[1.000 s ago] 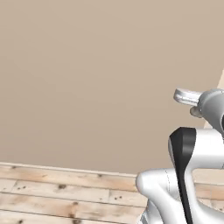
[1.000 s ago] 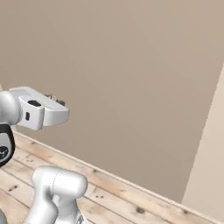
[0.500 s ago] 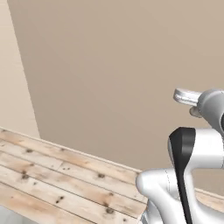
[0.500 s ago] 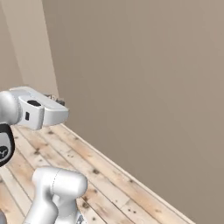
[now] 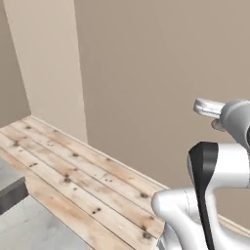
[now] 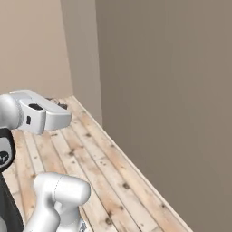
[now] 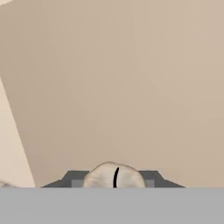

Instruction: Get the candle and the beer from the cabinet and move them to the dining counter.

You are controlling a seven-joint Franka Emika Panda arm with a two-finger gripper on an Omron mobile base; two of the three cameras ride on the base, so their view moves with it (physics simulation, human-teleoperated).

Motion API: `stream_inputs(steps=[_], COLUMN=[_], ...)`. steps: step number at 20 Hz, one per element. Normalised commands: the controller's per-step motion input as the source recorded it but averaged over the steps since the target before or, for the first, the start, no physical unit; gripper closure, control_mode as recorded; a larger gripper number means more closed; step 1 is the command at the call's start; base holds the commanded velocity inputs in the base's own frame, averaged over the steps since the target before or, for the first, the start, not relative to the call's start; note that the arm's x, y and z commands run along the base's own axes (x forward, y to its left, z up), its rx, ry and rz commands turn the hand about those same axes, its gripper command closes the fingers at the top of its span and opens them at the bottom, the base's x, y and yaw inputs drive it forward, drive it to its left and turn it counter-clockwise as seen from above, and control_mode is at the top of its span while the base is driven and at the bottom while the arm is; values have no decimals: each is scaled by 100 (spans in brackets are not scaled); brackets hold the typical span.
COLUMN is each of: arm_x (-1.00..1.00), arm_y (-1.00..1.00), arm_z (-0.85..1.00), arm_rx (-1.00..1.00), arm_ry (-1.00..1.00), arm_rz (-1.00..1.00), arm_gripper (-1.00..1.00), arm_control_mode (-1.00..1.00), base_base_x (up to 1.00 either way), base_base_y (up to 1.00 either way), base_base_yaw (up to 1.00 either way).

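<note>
In the hand view, the candle (image 7: 114, 176) is a pale greyish-tan round shape with a dark wick line. It sits between my gripper's (image 7: 114, 180) two dark fingers (image 7: 72, 178), which are shut on it. The white arm holds its hand up at mid-height, at the right of the left base view (image 5: 210, 108) and the left of the right base view (image 6: 45, 117). The hand points at a bare beige wall. The beer and the cabinet are out of view, and whether any of the dining counter shows I cannot tell.
Beige walls (image 5: 161, 73) meet at a jutting corner (image 6: 84, 59) ahead. A light wooden plank floor (image 5: 83, 176) runs along them. At the lower left, a dark grey block (image 5: 12, 195) with a pale top stands on a grey floor patch (image 5: 44, 227); what it is I cannot tell.
The whole scene has slid across both base views, so the base has turned. The wall corner and more plank floor have come into sight. The arm's pose and grip are unchanged.
</note>
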Motion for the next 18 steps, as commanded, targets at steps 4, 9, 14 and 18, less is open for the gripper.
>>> stream_inputs(steps=[4,9,14,18], arm_x=[0,0,0,0], arm_y=[0,0,0,0], arm_z=[0,0,0,0], arm_rx=[0,0,0,0], arm_ry=[0,0,0,0], arm_rz=[0,0,0,0], arm_gripper=[100,100,100,100], arm_control_mode=[100,100,100,100], base_base_x=[42,45,43,40], base_base_y=[2,0,0,-3], base_base_yaw=[49,51,52,54])
